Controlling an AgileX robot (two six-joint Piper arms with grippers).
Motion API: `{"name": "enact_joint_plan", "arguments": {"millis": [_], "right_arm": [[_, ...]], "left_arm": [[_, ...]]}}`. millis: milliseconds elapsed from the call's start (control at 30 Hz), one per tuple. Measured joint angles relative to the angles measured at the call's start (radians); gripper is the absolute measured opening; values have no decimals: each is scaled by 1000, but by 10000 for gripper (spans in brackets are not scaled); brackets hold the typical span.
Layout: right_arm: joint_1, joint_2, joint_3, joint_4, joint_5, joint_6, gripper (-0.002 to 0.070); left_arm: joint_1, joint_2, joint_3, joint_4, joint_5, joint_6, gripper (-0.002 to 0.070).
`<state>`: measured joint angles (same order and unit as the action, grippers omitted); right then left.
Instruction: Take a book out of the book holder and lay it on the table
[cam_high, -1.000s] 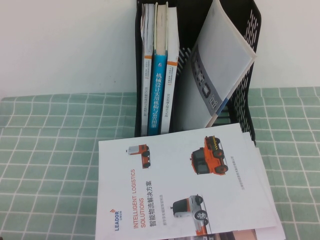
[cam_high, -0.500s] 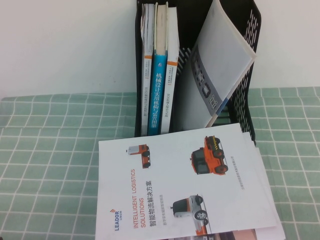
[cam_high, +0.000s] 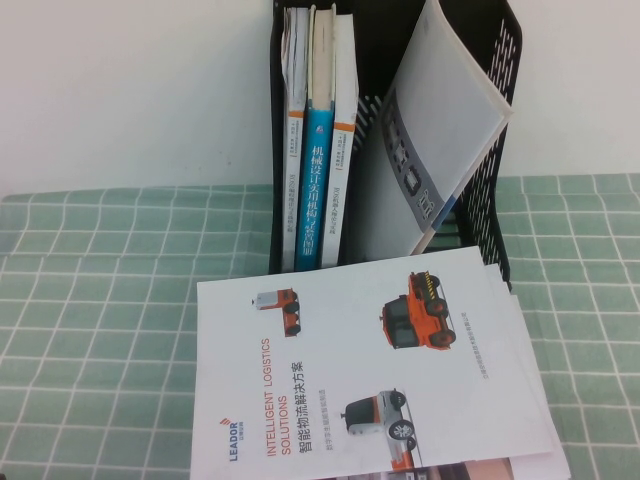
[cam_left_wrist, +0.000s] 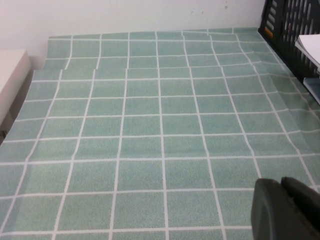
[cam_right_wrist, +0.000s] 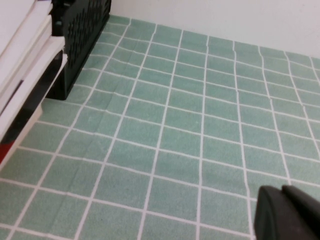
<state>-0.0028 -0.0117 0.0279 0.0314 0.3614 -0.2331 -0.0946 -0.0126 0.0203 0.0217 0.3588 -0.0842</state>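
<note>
The book (cam_high: 375, 365) lies flat on the bench (cam_high: 100, 300), lower centre of the high view, cover up with orange vehicles and LEADOR logo showing. Another brochure edge peeks from under it at the bottom of the frame. Its far edge sits just in front of the book holder (cam_high: 505, 130), top centre. In the holder's left compartment three upright volumes stand, the middle one a blue-spined book (cam_high: 318, 190); on its right side a grey-and-white brochure (cam_high: 440, 130) leans tilted.

My left pincer (cam_left_wrist: 285, 210) hangs low over bare cloth in the lower right of its wrist view; cannot tell its opening. My right pincer (cam_right_wrist: 287, 212) likewise sits over bare cloth, jaws together, holding nothing.
</note>
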Motion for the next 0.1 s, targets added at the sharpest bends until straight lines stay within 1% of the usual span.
{"name": "enact_joint_plan", "arguments": {"millis": [100], "right_arm": [[0, 0, 0, 0, 0, 0, -2]], "left_arm": [[0, 0, 0, 0, 0, 0, -2]]}}
